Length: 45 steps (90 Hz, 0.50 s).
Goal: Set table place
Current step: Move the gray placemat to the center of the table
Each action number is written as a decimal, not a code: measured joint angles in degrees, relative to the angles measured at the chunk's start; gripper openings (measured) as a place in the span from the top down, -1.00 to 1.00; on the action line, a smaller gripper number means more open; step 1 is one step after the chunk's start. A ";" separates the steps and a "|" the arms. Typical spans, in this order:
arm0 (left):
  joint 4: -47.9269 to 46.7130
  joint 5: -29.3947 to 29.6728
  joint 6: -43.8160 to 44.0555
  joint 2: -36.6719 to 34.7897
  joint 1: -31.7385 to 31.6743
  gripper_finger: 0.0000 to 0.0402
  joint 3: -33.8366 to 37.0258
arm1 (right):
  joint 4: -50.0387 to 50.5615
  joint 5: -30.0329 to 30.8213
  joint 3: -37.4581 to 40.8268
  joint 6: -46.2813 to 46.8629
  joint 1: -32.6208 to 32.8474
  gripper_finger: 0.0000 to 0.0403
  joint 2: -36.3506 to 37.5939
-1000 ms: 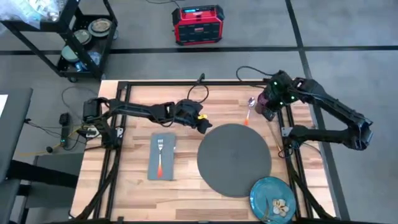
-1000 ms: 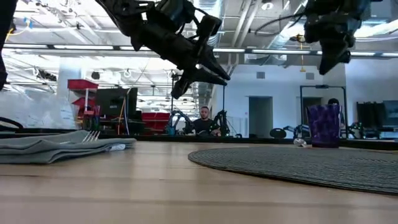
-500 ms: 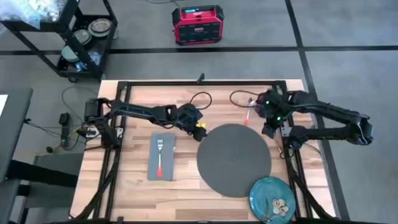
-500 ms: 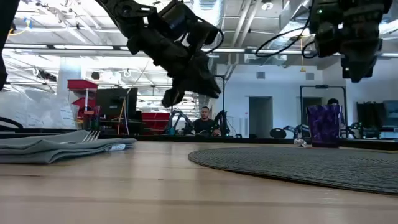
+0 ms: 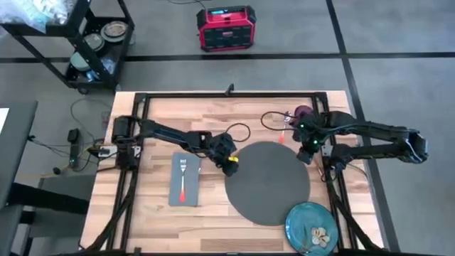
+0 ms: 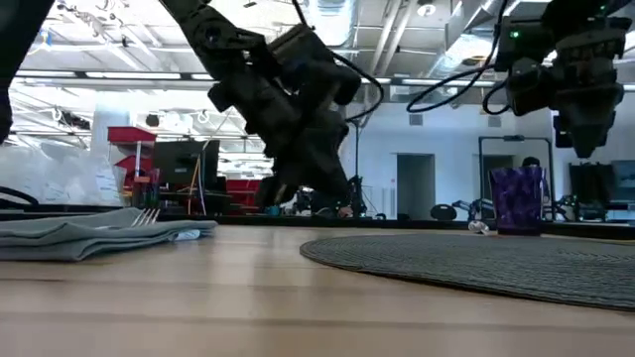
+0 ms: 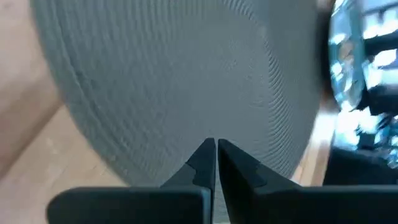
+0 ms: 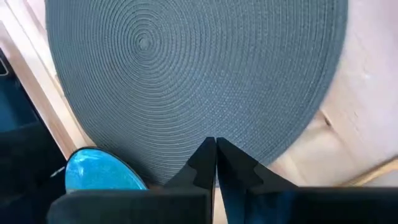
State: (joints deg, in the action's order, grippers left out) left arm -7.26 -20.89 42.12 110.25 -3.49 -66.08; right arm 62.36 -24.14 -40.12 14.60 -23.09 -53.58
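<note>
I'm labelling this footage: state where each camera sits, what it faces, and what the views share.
High view: overhead, straight down on the table; both arms, left gripper, right gripper.
Low view: tabletop height, facing the room; both arms overhead, purple cup.
Left wrist view: on the left arm, facing the round mat; own shut fingers.
Right wrist view: on the right arm, facing the mat; own shut fingers, plate.
Shared: the mat appears in all four.

A red and black box (image 5: 226,28) sits on the grey floor (image 5: 398,71) beyond the counter's far edge. A black wheeled cart (image 5: 85,43) stands at the far left, with round dishes (image 5: 114,30) on its shelf.
</note>
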 joint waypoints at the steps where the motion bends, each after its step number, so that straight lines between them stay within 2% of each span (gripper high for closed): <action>1: -0.87 0.30 -0.55 0.26 0.08 1.00 -0.50 | 0.04 0.01 0.00 -0.02 -0.05 1.00 0.06; 18: -19.16 9.06 -11.47 5.07 1.28 1.00 -12.15 | 0.54 0.17 0.00 -2.10 -1.20 1.00 0.50; 45: -27.72 9.67 -17.87 13.45 1.44 1.00 -23.60 | 0.62 0.22 0.00 -3.54 -1.86 1.00 0.47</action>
State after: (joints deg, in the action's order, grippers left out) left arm -34.98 -11.22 24.25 123.70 -2.04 -89.68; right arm 62.98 -23.92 -40.12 11.06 -24.95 -53.11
